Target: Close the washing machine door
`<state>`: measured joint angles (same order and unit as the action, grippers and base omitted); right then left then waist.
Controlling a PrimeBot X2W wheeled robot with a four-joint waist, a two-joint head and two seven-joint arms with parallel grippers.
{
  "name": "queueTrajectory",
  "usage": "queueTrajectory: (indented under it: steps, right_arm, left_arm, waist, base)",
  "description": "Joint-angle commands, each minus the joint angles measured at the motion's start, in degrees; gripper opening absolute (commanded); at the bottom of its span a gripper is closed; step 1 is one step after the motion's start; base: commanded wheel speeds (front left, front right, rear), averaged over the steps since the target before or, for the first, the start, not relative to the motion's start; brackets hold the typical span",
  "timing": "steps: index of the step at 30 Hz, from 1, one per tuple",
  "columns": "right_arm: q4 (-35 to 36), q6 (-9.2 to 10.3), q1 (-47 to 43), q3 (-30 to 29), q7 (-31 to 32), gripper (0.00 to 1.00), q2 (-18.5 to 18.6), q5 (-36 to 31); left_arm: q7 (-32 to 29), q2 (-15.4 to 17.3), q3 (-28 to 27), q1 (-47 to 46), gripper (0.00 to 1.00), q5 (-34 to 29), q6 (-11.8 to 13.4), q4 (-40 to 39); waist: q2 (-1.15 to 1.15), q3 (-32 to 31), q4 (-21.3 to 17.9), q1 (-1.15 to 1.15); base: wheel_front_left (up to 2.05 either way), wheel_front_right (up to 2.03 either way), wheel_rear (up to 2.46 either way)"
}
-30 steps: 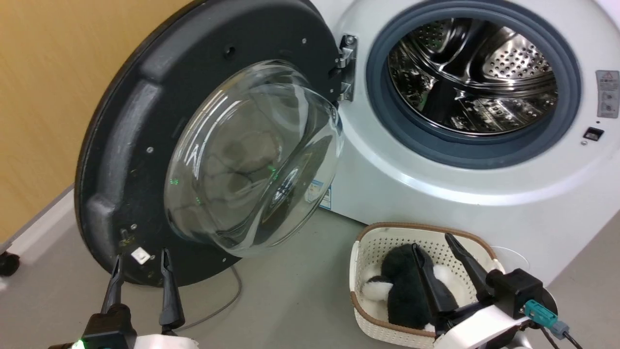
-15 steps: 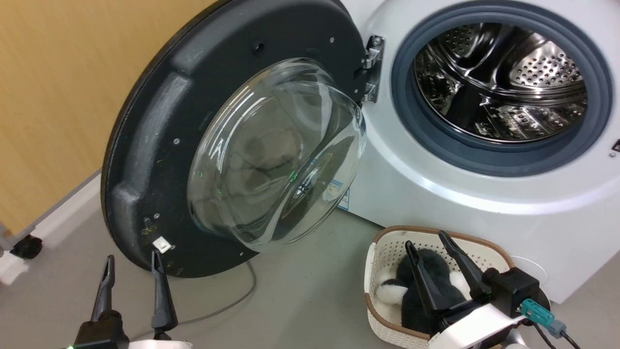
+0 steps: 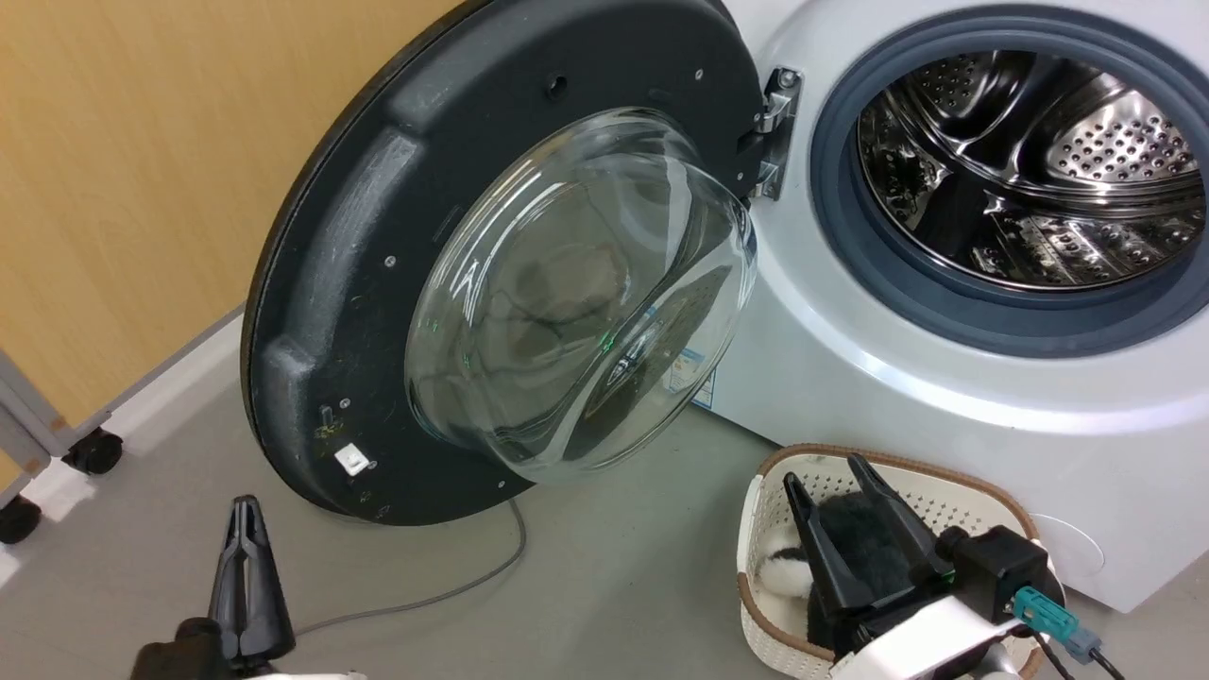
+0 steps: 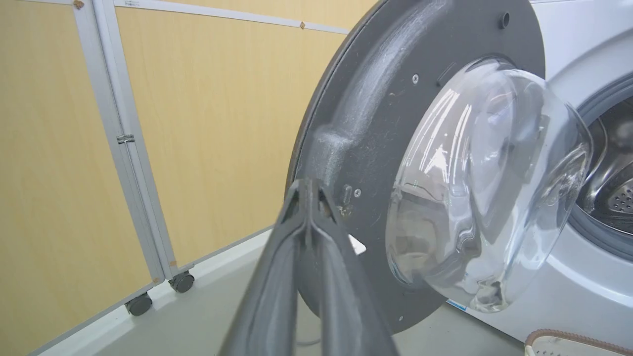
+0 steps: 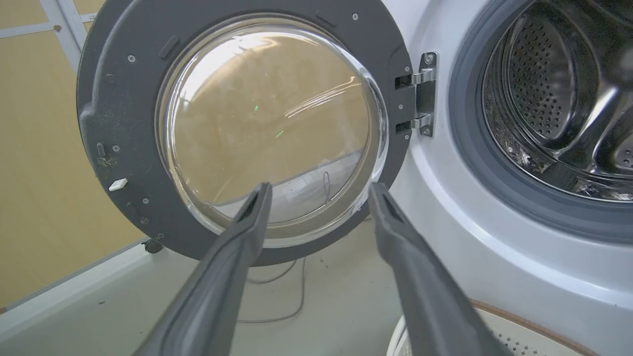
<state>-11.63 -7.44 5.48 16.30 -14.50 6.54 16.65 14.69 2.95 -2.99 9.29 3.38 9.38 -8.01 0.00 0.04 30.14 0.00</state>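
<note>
**Door open, my left gripper pinched closed**

The door (image 3: 368, 246) hangs swung out to the left of the washer (image 3: 907, 378) on its hinge (image 3: 774, 132). Its inner face and glass bowl (image 3: 576, 302) are turned toward me. The steel drum (image 3: 1039, 161) stands uncovered inside its grey-blue gasket (image 3: 850, 264).

My left gripper (image 3: 247, 505) is low at the left over the grey floor (image 3: 614, 586). Its two fingers are pressed tip to tip with nothing between them. It points up at the door's lower left rim, near the small white latch tab (image 3: 351, 460), and stands clear of the door.

My right gripper (image 3: 825, 472) is spread wide and empty. It hovers over the cream basket (image 3: 982, 496) that sits against the washer's front. Something black-and-white and furry (image 3: 864, 538) lies in the basket. From that wrist, the fingers frame the bottom of the bowl.

A thin cable (image 3: 453, 590) trails across the floor below the door.
</note>
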Motion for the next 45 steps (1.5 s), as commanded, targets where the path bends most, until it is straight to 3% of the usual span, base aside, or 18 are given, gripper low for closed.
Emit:
queueTrajectory:
  steps: [1, 6, 11, 14, 16, 23, 29, 37, 45]
  right_arm:
    - [-0.1, -0.05, 0.6, 0.0, -0.5, 1.00, 0.3, 0.4]
    - [0.8, -0.05, -0.5, -0.9, -0.5, 1.00, 0.1, 0.0]
    - [1.8, -0.05, -1.9, -1.9, -0.5, 1.00, 0.5, -0.7]
    - [2.4, -0.05, -2.7, -2.7, -0.5, 1.00, 0.8, -1.1]
    - [3.5, -0.05, -4.0, -4.2, -0.5, 1.00, 1.1, -1.9]
    - [4.7, -0.05, -5.0, -5.0, -0.4, 1.00, 1.2, -2.7]
    - [5.0, -0.05, -4.7, -5.3, -0.3, 1.00, 1.2, -2.9]
    - [4.9, -0.05, -4.4, -6.1, -0.2, 1.00, 1.1, -2.9]
    - [3.7, -0.05, -5.9, -8.0, -0.4, 1.00, -0.5, -2.4]
  left_arm:
    - [0.3, -0.1, -0.3, 0.3, 0.00, 0.6, -0.4, -0.6]
    - [0.3, 0.9, -3.5, -1.8, 0.00, 3.6, -2.7, -1.3]
    - [0.3, 4.9, -8.7, -7.3, 0.00, 9.1, -6.9, 1.8]
    - [-2.3, 6.5, -12.1, -12.7, 0.00, 16.0, -9.0, 5.7]
    - [-13.6, 10.1, -17.3, -25.4, 0.00, 31.4, -12.8, 17.1]
    - [-30.1, 11.6, -21.9, -37.2, 0.00, 47.6, -11.4, 29.9]
    - [-44.7, 11.5, -23.1, -40.5, 0.00, 58.1, -11.0, 35.5]
    - [-55.4, 10.7, -20.7, -37.1, 0.00, 63.0, -14.3, 35.2]
    - [-65.7, 8.0, -17.7, -28.5, 0.00, 67.9, -15.9, 27.9]
  waist:
    - [0.00, 0.0, 0.0, 0.00]
    - [0.00, 0.3, 0.2, 0.00]
    - [0.00, 1.2, 0.1, 0.00]
    - [0.00, 1.9, 0.1, 0.00]
    - [0.00, 3.0, 0.0, 0.00]
    - [0.00, 4.3, -0.5, 0.00]
    - [0.00, 5.2, -1.7, 0.00]
    - [0.00, 4.8, -3.5, 0.00]
    - [0.00, 0.8, -5.3, 0.00]
  base:
    - [0.00, 0.00, 0.00]
    - [0.00, 0.00, 0.00]
    - [0.00, 0.00, 0.00]
    - [0.00, 0.00, 0.00]
    - [0.00, 0.00, 0.00]
    - [0.00, 0.00, 0.00]
    - [0.00, 0.00, 0.00]
    - [0.00, 0.00, 0.00]
    - [0.00, 0.00, 0.00]
